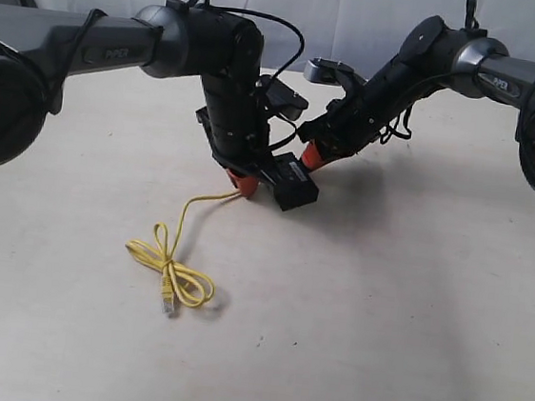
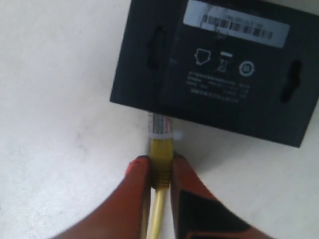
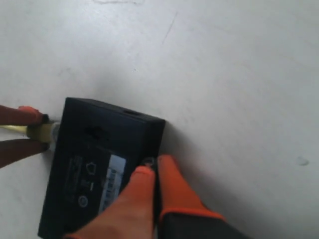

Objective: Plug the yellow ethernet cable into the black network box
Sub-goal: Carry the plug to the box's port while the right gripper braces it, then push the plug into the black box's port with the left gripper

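Observation:
The black network box lies flat on the table, white label up. My left gripper is shut on the yellow ethernet cable just behind its clear plug. The plug's tip meets the box's side, and most of the plug still shows outside it. The rest of the cable runs back to a bow-like loop with a free plug. My right gripper is shut, its orange fingertips against the box on the side opposite the plug. In the exterior view the left gripper and the right gripper flank the box.
The table is a plain pale surface. Both arms meet over its far middle, with black wiring hanging round their wrists. A white curtain hangs behind the table.

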Tool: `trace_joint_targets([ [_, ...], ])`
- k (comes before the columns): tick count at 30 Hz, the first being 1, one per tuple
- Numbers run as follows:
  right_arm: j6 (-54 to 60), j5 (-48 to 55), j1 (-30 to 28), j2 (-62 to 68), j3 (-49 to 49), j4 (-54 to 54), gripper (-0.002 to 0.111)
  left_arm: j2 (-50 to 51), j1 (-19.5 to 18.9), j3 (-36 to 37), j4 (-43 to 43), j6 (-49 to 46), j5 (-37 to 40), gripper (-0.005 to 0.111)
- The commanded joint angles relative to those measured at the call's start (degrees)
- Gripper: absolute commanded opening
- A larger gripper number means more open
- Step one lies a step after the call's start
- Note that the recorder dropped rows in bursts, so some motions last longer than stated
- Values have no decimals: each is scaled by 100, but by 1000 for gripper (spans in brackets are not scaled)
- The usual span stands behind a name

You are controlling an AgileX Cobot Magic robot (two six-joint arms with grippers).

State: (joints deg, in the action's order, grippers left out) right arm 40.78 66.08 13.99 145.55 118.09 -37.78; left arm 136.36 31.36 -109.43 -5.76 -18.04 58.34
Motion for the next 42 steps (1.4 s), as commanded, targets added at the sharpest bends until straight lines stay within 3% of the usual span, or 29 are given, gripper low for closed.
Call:
trace_joint_targets([
  [1, 202, -114, -22, -4, 1, -129, -1, 26, 17, -72, -216, -231, 172, 0],
  [42, 275, 388, -22, -4, -9, -605, -1, 26, 17, -80, -849, -184, -828, 0],
])
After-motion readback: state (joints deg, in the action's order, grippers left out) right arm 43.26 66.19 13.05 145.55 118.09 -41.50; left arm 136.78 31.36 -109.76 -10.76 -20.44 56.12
